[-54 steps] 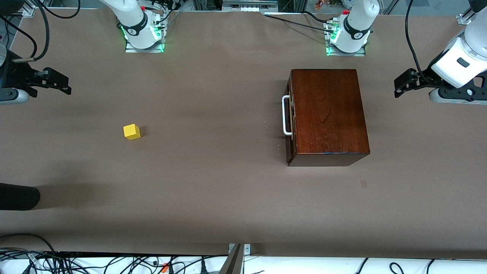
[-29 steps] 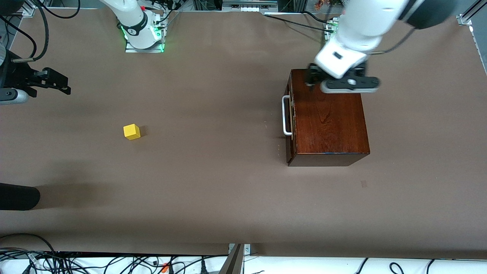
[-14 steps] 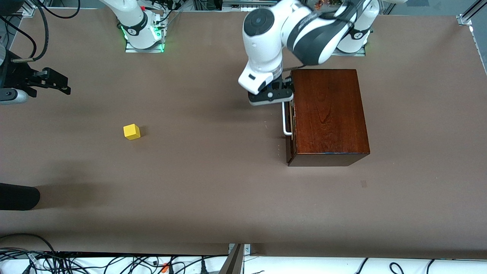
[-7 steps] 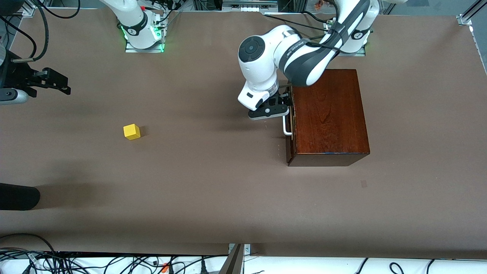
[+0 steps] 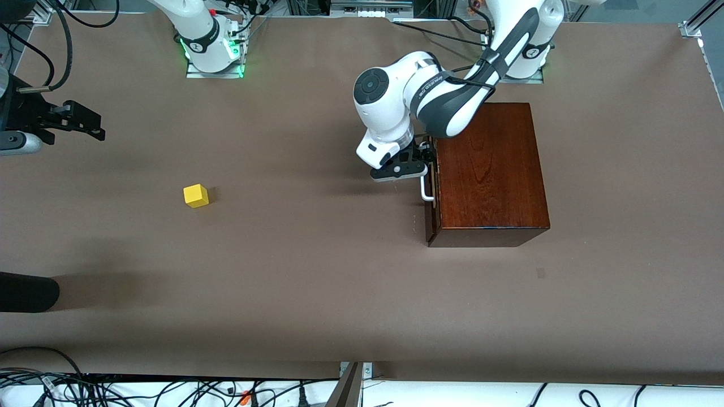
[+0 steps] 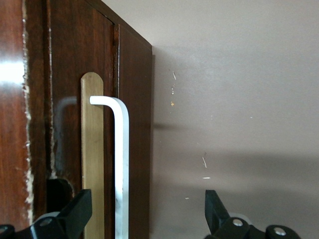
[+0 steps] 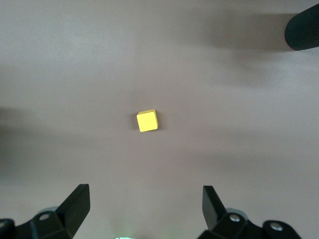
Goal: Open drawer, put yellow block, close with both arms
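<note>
My left gripper [image 6: 144, 219] hangs open astride the white handle [image 6: 121, 164] of the shut drawer [image 5: 431, 186], yellow block [image 5: 195, 195] at its nine o'clock; closing off-centre, I'd slip off the bar.

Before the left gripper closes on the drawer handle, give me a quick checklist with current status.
1. Left gripper open: ok, fingers spread wide in the left wrist view.
2. White handle between the fingers: ok, the bar runs between them, nearer one finger.
3. Fingers low enough to catch the bar: cannot tell.
4. Drawer shut and ready to pull: ok, its front sits flush with the wooden box.
5. Pull path clear: ok, bare table in front of the drawer; the yellow block lies well off toward the right arm's end.
6. Right gripper waiting: ok, open, up over the block's end of the table.
</note>
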Controlling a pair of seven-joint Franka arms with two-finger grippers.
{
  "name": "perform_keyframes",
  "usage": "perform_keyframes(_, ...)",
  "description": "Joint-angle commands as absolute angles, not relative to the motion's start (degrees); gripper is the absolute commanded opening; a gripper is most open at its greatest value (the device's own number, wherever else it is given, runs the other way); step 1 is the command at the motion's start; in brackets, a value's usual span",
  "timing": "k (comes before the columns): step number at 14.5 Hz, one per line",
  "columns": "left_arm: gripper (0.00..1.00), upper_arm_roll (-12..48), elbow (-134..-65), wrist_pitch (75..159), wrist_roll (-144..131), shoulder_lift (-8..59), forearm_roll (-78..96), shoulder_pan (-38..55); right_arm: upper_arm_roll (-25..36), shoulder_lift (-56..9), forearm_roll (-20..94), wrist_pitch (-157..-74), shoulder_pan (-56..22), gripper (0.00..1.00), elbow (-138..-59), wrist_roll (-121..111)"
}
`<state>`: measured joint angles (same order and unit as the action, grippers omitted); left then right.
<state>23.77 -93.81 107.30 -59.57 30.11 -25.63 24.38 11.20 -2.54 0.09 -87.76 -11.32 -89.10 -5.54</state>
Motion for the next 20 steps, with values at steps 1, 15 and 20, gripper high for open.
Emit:
perform_keyframes(1,1.0,23.8,-94.3,108.1,-59.6,30.6,-27.6,24.4,10.9,-3.1,-0.1,-87.4,-10.8,1.0,-87.7,-5.7)
perform_keyframes(15,1.0,23.7,-93.8,109.8,-58.7,33.5,-30.1,24.6,10.9,-3.1,-0.1,-87.5,-10.8,1.0,-87.7,-5.7)
perform_keyframes(20,1.0,23.8,-93.4,109.9,-58.7,33.9,-30.6,24.6,10.9,-3.6,0.1,-87.8,-10.8,1.0,-87.7,-5.7)
